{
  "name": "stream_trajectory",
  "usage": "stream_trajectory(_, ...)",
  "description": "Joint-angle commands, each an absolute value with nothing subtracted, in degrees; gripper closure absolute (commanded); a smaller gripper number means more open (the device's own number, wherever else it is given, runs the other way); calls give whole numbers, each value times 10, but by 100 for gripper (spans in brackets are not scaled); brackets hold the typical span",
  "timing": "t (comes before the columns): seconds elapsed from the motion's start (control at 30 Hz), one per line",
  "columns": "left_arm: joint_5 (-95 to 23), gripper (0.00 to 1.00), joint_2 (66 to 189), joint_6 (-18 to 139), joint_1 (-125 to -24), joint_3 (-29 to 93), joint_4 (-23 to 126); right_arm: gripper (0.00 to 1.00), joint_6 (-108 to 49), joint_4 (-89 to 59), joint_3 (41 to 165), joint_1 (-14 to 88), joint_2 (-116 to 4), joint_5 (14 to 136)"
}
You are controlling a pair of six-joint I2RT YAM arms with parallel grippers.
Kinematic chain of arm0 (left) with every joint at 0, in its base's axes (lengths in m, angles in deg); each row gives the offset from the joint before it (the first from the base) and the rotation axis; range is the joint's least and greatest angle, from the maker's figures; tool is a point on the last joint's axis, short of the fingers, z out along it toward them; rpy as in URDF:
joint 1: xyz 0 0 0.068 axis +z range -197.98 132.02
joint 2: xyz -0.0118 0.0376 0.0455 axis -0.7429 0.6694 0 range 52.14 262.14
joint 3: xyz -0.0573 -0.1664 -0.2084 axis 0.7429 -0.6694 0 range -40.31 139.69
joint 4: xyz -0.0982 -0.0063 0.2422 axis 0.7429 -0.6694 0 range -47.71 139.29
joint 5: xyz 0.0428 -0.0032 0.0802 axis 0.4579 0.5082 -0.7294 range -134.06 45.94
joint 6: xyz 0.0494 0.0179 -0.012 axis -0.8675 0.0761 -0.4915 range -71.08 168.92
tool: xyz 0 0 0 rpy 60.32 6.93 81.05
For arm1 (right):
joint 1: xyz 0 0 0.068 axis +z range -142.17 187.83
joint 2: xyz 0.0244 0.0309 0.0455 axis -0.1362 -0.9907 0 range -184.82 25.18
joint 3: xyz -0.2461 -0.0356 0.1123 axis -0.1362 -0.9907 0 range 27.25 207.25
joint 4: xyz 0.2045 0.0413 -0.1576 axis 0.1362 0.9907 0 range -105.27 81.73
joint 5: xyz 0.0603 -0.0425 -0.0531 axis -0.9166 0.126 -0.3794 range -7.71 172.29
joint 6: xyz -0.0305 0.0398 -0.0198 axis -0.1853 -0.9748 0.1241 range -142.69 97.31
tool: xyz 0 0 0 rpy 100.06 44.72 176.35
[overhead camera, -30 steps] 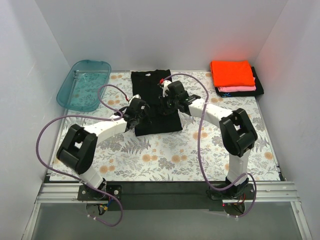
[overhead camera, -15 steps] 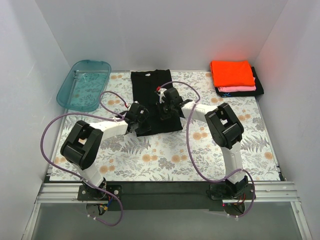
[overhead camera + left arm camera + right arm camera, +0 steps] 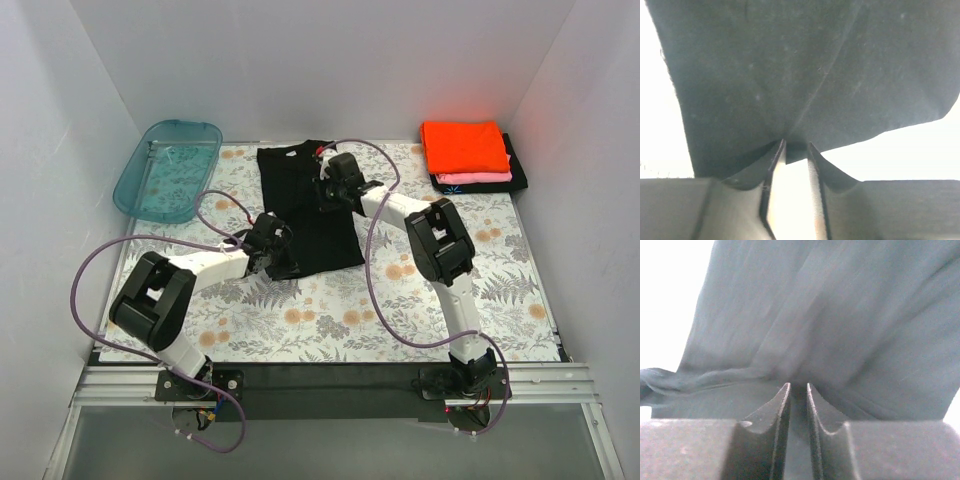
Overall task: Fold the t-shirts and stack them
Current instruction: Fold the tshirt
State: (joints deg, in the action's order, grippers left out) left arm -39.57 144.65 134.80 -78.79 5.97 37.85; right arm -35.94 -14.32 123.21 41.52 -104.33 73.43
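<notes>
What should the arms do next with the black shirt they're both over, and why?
Probably grip it and draw the left gripper and right gripper gently apart: both are slightly open over the black shirt, which lies skewed and creased, so tension should flatten it before folding.

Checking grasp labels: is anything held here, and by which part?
Nothing, by either arm: the left jaws are slightly open at the black t-shirt's near left edge, close to the hem; the right jaws are slightly open over it toward its right side, farther back.
</notes>
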Motion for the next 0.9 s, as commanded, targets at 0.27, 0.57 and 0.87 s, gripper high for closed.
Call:
stream_trajectory(0.27, -423, 50, 1314, 1371, -794, 54, 264, 58, -342, -135, 1214, 373, -913, 702)
stream_trajectory(0.57, -482, 51, 1269, 1394, -784, 43, 263, 54, -406, -147, 914, 368, -728, 562)
stream_trajectory(0.87, -462, 75, 1342, 1418, -734, 14, 220, 56, -415, -208, 748, 351, -733, 543)
